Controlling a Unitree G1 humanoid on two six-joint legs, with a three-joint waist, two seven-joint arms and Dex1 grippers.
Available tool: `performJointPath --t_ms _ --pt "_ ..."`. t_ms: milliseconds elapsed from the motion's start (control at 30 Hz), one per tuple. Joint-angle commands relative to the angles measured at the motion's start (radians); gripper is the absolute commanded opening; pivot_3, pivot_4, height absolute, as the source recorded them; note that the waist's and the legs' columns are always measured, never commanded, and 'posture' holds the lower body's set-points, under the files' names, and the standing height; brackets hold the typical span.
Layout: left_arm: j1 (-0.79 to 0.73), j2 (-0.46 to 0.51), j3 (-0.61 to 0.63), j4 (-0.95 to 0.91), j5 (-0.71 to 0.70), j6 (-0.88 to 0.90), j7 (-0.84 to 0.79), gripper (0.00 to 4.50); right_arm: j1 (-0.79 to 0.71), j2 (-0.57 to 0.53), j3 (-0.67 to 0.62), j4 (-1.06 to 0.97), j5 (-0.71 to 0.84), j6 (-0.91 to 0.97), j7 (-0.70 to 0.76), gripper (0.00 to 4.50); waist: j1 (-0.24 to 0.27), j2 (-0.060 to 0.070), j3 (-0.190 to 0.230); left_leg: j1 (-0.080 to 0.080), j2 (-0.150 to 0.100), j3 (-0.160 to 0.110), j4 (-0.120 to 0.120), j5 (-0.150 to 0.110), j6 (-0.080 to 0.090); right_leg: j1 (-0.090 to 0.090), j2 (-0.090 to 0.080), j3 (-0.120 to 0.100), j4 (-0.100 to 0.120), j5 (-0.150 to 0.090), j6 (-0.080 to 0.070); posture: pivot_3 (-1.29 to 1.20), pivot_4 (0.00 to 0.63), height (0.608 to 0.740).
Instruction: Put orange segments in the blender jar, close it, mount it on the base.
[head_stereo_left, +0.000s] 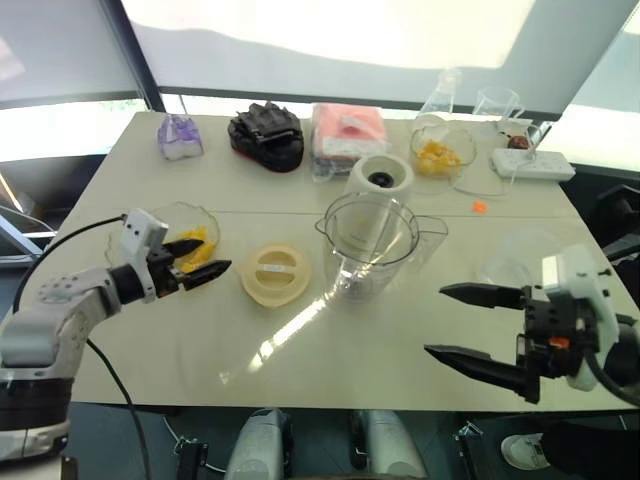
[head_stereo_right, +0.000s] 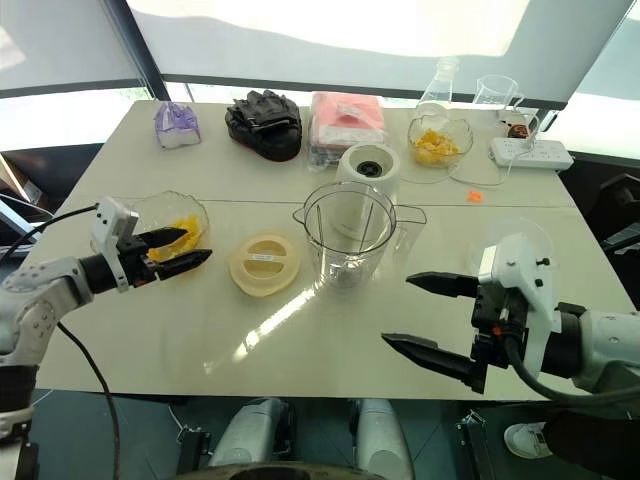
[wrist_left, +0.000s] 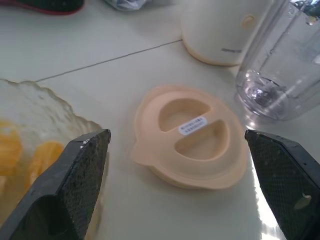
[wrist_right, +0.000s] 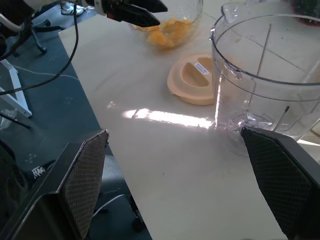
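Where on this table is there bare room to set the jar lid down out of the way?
The front strip is bare, from the pale-yellow lid and blender jar to the near edge, between the grippers. The far-left corner before the purple bag is bare too. The back row is crowded: black glove, pink pack, base, bowls.

- I see the blender jar (head_stereo_left: 370, 245) as clear, glossy plastic.
- The lid (head_stereo_left: 274, 274) looks like smooth, matt pale-yellow plastic.
- The base (head_stereo_left: 380, 185) reads to me as smooth cream plastic.
- My gripper pads (wrist_left: 77, 187) are black with a fine rough texture.
- The table (head_stereo_left: 330, 350) is smooth, with a slight sheen.
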Motion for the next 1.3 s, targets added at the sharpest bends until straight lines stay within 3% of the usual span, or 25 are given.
performJointPath --t_ms 33,100,300,433,700,1000,1300 --pt "-0.060 0.070 0.009 0.052 0.054 -0.057 -0.039 4.50 -0.022 -0.039 -0.035 -0.009 0.065 -0.005 -0.026 4.47 0.000 0.000 0.000 0.000 0.000 0.000 0.000 0.000 0.000 0.000 0.000 0.000 0.000 0.000 0.000 0.00 0.150 0.740" --pt "-0.092 0.109 -0.007 0.120 0.102 -0.091 -0.054 4.50 -0.037 -0.061 -0.041 -0.008 0.096 -0.007 -0.040 4.47 -0.002 0.000 0.000 -0.001 0.000 0.000 0.000 0.000 0.000 -0.001 0.000 0.000 0.000 0.000 0.000 0.00 0.150 0.740" --pt "-0.294 0.166 -0.202 0.512 0.422 -0.308 0.008 4.50 -0.111 -0.111 -0.011 0.003 0.161 -0.026 -0.098 4.47 0.003 -0.001 0.000 -0.001 0.001 -0.002 -0.001 0.000 0.000 -0.001 0.000 -0.004 0.000 0.000 0.000 0.00 0.150 0.740" --pt "-0.418 0.131 -0.333 0.753 0.610 -0.451 0.084 4.50 -0.111 -0.090 0.028 -0.015 0.149 -0.036 -0.144 4.47 0.002 -0.003 0.000 -0.003 0.001 -0.003 -0.001 0.000 0.000 -0.001 -0.002 -0.006 -0.002 0.000 0.000 0.00 0.150 0.740" --pt "-0.587 0.033 -0.453 1.067 0.791 -0.670 0.151 4.50 -0.115 -0.075 0.056 -0.034 0.162 -0.061 -0.216 4.47 0.002 -0.005 0.001 -0.004 0.000 -0.003 -0.001 0.000 0.000 -0.001 -0.004 -0.007 -0.003 0.000 0.001 0.00 0.150 0.740" --pt "-0.668 -0.030 -0.526 1.244 0.915 -0.733 0.182 4.50 -0.113 -0.063 0.077 -0.049 0.157 -0.090 -0.268 4.47 0.003 -0.005 0.001 -0.002 0.001 -0.003 -0.001 0.000 0.000 0.000 -0.003 -0.008 0.000 0.001 0.001 0.00 0.150 0.740" --pt "-0.648 -0.020 -0.498 1.174 0.884 -0.725 0.036 4.50 -0.085 -0.046 0.073 -0.063 0.138 -0.108 -0.287 4.47 0.001 -0.005 0.000 -0.002 0.001 -0.003 0.000 0.000 0.000 0.001 -0.004 -0.008 0.001 0.001 0.001 0.00 0.150 0.740"
